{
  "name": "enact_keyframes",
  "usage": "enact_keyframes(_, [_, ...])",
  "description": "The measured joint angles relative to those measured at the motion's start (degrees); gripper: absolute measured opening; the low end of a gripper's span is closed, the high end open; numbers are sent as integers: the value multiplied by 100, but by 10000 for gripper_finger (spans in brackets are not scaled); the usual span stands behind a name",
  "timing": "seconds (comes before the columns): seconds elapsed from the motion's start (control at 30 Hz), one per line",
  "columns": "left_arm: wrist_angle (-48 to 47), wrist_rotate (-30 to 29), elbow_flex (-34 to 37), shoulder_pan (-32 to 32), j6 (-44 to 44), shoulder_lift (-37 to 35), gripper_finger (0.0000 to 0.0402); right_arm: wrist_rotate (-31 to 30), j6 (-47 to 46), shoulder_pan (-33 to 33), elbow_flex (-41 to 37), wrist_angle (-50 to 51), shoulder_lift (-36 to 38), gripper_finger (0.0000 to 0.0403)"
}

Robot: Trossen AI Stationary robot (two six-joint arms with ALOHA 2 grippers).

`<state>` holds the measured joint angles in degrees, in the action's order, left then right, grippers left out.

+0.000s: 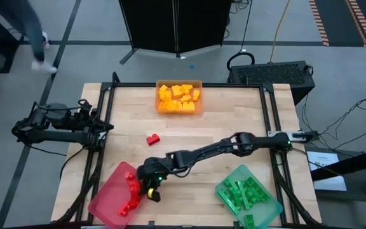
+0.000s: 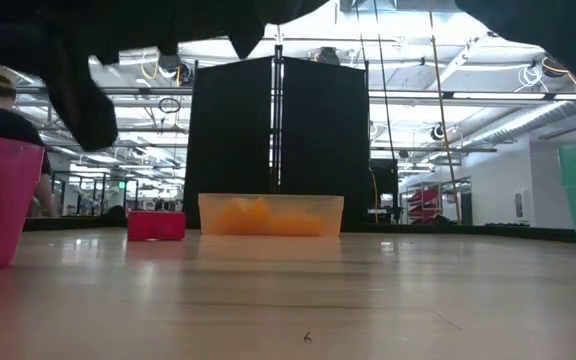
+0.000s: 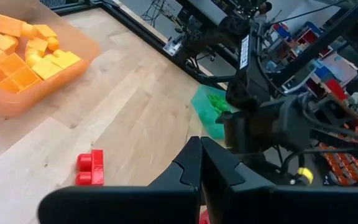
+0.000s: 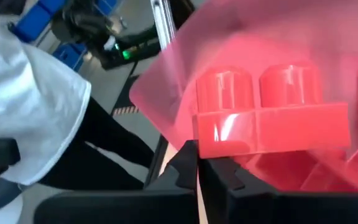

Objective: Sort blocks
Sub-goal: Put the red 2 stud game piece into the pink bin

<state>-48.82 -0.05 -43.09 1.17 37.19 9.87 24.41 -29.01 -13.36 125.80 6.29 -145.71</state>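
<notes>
The right end effector (image 1: 150, 186) is seen at the lower left of the high view, at the rim of the pink-red tray (image 1: 107, 202), with its fingers pressed together against a red block (image 4: 272, 121). One red block (image 1: 152, 139) is left on the table (image 1: 234, 121) at centre, while orange and yellow blocks (image 1: 178, 98) are gathered in the orange tray (image 1: 159, 109) at the top and green blocks (image 1: 241, 193) in the teal-green tray (image 1: 269, 210) at the lower right. The left end effector (image 1: 104, 127) is parked at the table's left edge, fingers pressed together.

red block (image 4: 271, 121), pink-red tray (image 4: 185, 56), person's sleeve (image 4: 23, 106)
</notes>
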Motion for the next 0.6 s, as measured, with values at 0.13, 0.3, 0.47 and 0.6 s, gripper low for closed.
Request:
enact_keyframes(0.13, [-24, 4, 0, -1, 0, 0, 4, 2, 250, -38, -2, -50, -64, 13])
enact_keyframes(0.3, [-23, 27, 0, 0, 0, 0, 4, -47, 423, -17, 294, 20, -46, 70])
enact_keyframes(0.47, [-21, 31, 0, 0, -4, 0, 4, -168, 775, 39, 792, 581, -13, 142])
enact_keyframes(0.6, [-21, 31, 0, -1, -9, 0, 4, -914, 1317, 313, 828, 1453, 224, 175])
